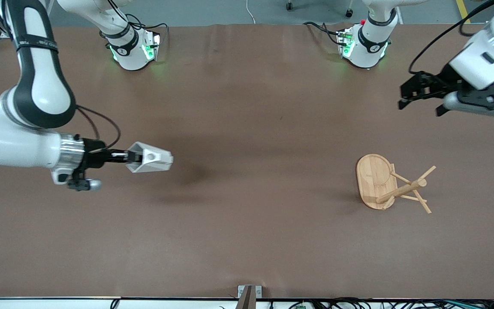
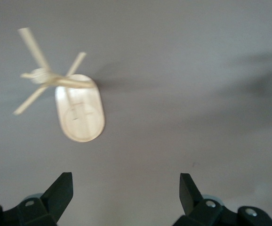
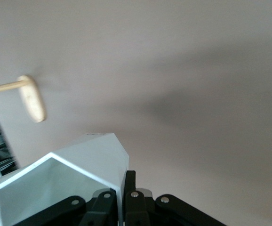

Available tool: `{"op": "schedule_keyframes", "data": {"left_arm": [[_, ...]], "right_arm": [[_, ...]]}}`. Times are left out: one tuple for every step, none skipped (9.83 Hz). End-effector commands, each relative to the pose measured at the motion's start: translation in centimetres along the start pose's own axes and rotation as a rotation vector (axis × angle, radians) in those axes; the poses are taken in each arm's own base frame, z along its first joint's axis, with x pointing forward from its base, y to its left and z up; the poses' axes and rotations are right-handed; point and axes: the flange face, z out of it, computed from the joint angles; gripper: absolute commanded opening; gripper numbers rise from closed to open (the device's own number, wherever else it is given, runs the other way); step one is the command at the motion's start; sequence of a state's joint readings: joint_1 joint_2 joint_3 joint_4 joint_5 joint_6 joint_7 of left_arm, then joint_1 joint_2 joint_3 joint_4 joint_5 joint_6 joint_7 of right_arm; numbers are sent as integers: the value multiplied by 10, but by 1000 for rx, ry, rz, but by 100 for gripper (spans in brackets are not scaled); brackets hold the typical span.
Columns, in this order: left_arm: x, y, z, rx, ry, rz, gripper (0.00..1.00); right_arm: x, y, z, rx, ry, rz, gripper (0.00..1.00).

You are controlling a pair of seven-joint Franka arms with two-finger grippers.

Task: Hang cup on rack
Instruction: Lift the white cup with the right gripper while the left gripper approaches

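Over the right arm's end of the table [image 1: 247,240], up in the air, the right claw [image 1: 123,157] is pinched on the cup [image 1: 150,157], its fingers pressed against the cup's wall from either side, as the right wrist view shows: one black finger [image 3: 130,188] lies along the outer face, the other sits inside the rim. The cup [image 3: 65,186] is white and smooth, built of flat angular facets with sharp edges and a polygonal mouth; it is carried on its side, its body pointing toward the left arm's end. A soft shadow lies on the table beneath it

Toward the left arm's end stands the rack [image 1: 390,185], upright on the table, well apart from the cup. It is pale bamboo with a fine grain: a flat oval base, a round central post and thin straight pegs that angle out from the post. In the left wrist view the rack [image 2: 77,106] shows the same oval base with the pegs fanning from the post

Above the table at the left arm's end, the left claw [image 1: 420,101] moves through the air, its black fingers [image 2: 60,190] spread wide and touching nothing. The table's cover is plain brown and matte
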State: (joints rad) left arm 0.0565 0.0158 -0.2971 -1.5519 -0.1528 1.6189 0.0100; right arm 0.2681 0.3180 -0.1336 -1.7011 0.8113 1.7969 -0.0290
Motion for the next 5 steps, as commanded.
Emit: {"op": "schedule_keyframes", "data": {"left_arm": [[15, 72, 42, -39, -21, 178, 100], [13, 109, 55, -49, -32, 249, 100], [10, 140, 63, -58, -33, 311, 100], [5, 169, 69, -64, -21, 388, 100], [0, 195, 79, -72, -27, 482, 100]], "right_arm": [[-15, -19, 28, 180, -36, -12, 1], [-21, -23, 46, 284, -55, -30, 1], [-28, -27, 69, 397, -67, -48, 1], [-32, -23, 84, 480, -66, -56, 1], [-39, -22, 99, 540, -71, -61, 1]]}}
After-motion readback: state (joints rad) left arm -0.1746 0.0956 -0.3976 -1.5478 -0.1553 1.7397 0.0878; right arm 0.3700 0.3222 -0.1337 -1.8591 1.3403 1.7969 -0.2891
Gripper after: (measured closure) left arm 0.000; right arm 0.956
